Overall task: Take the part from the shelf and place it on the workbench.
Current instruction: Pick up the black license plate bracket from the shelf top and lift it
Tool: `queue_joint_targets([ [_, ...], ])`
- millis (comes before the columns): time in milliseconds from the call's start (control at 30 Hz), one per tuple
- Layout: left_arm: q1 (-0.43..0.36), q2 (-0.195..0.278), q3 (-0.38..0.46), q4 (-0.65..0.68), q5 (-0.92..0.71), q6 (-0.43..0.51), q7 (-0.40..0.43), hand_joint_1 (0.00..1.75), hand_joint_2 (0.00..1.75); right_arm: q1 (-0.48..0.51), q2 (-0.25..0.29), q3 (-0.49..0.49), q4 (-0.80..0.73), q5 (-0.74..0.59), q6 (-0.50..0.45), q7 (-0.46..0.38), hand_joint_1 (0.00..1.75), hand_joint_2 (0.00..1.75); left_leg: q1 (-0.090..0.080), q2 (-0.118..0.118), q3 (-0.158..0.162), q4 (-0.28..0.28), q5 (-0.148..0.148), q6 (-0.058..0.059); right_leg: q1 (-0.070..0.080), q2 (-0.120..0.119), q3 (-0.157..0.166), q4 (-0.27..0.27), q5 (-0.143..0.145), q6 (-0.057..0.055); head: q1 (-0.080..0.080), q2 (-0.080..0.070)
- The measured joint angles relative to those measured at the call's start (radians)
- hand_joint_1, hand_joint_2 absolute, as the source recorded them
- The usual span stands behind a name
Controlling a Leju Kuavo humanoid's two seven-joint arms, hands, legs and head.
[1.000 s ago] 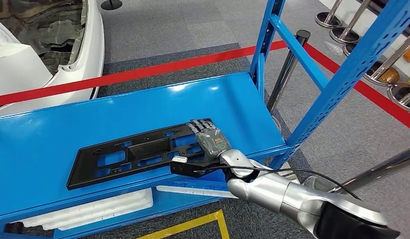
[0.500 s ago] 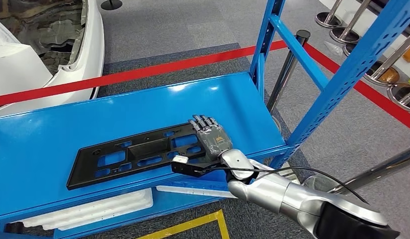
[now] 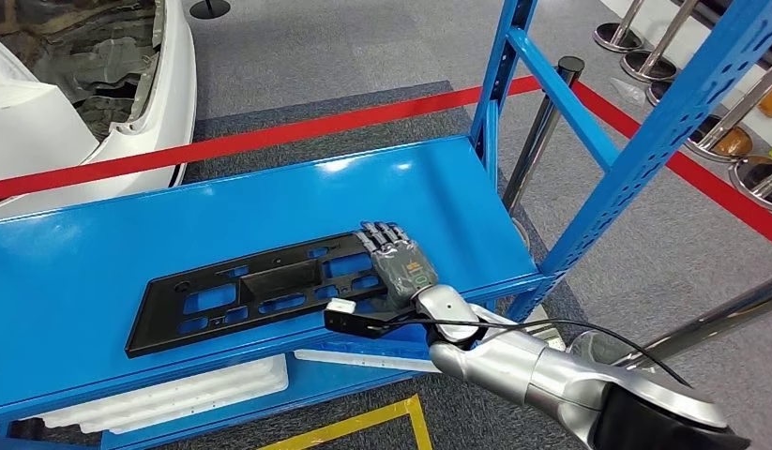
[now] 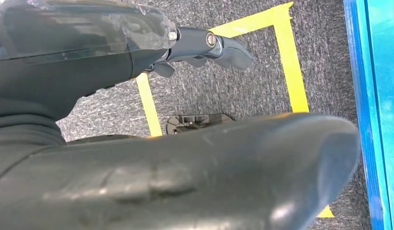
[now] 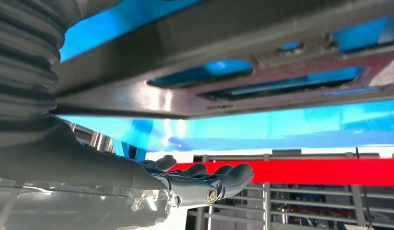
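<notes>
Overhead, right hand (image 3: 401, 265) hovers over the part (image 3: 260, 286); its wrist view shows fingers (image 5: 233, 173) apart, gripping nothing.

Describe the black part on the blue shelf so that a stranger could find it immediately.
Look at the blue metal shelf in front of the white car body. On it lies a long, flat black plastic panel with rectangular cut-outs, under the right hand. It is the shelf board's single dark item; the white foam tray lies below.

Your right robot hand (image 3: 401, 265) hovers over the 3 o'clock end of the part (image 3: 260, 291), which lies on the shelf (image 3: 100, 253); barrier tape (image 3: 269, 138) runs behind at 12 o'clock.
</notes>
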Motion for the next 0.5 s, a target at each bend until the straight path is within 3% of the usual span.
queue_joint_targets([
  [333,0.0,0.0,0.0,0.0,-0.002,0.0,0.0,0.0,0.0,0.004,0.0,0.0,0.01,-0.012,0.001,-0.029,0.06,1.75,0.0,0.0,0.001,0.0,0.0,0.0,0.0,0.0,0.0,0.0,0.0,0.0,0.0,0.0],
  [367,0.0,0.0,0.0,0.0,-0.003,0.0,0.0,0.0,0.0,0.004,0.0,0.0,0.011,-0.009,-0.001,-0.029,0.24,1.75,0.0,0.0,0.001,0.0,0.0,0.0,0.0,0.0,0.001,0.0,0.0,0.0,0.0,0.0],
  [467,0.0,0.0,0.0,0.0,-0.005,0.0,0.0,0.0,0.0,0.008,0.0,0.0,0.013,-0.001,-0.006,-0.029,1.45,1.75,0.0,0.0,0.001,0.0,0.0,0.0,0.0,0.0,0.001,0.0,0.0,0.0,0.0,0.0],
  [500,0.0,0.0,0.0,0.0,-0.005,0.0,0.0,0.0,0.0,0.009,0.0,0.0,0.014,0.002,-0.009,-0.029,1.71,1.75,0.0,0.0,0.001,0.0,0.0,0.0,0.0,0.0,0.001,0.0,0.0,0.0,0.0,0.0],
])
